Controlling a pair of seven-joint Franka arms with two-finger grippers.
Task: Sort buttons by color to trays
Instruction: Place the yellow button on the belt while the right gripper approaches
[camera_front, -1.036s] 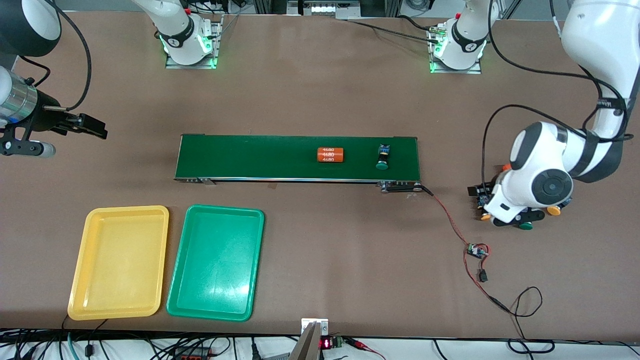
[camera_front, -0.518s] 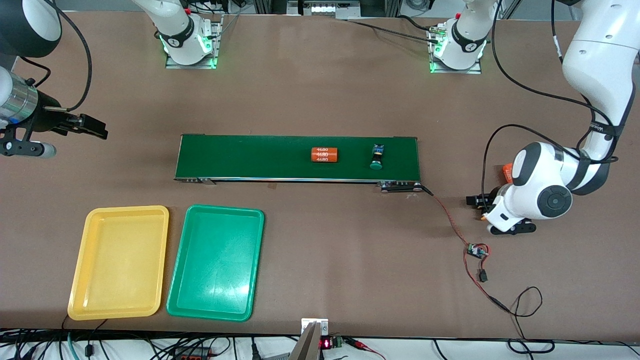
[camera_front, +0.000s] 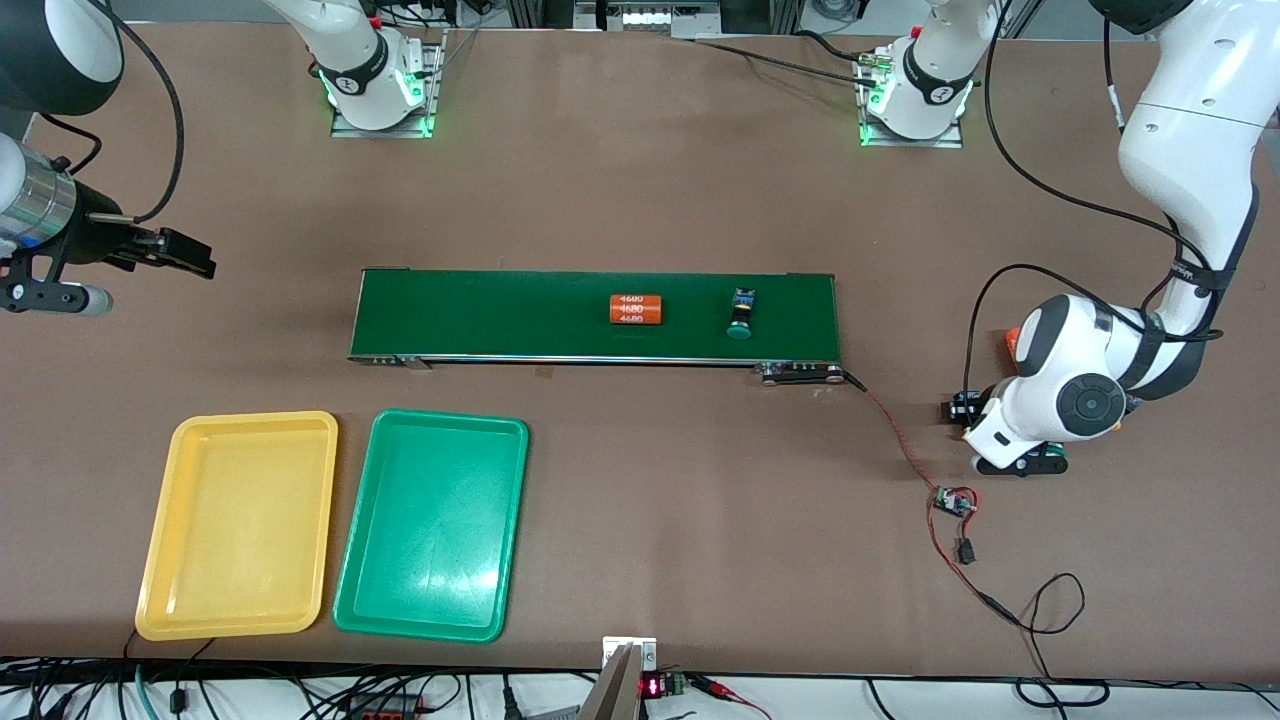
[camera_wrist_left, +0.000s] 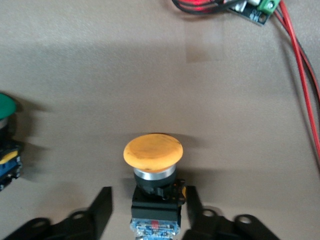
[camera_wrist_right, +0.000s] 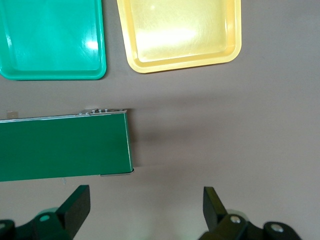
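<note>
A yellow-orange-capped button lies on the table between my left gripper's open fingers, one finger close to its black body, the other apart. A green-capped button shows at that view's edge beside it. In the front view my left gripper is low at the left arm's end of the table, and the wrist hides these buttons. Another green-capped button lies on the conveyor belt. The yellow tray and green tray are side by side, both empty. My right gripper waits open and empty.
An orange numbered cylinder lies on the belt beside the green button. A small circuit board with red wires lies near the left gripper, nearer to the front camera. The right wrist view shows the belt's end and both trays.
The cylinder and green button have ridden along the belt toward the right arm's end. My left wrist has shifted over the loose buttons and now hides them in the front view.
</note>
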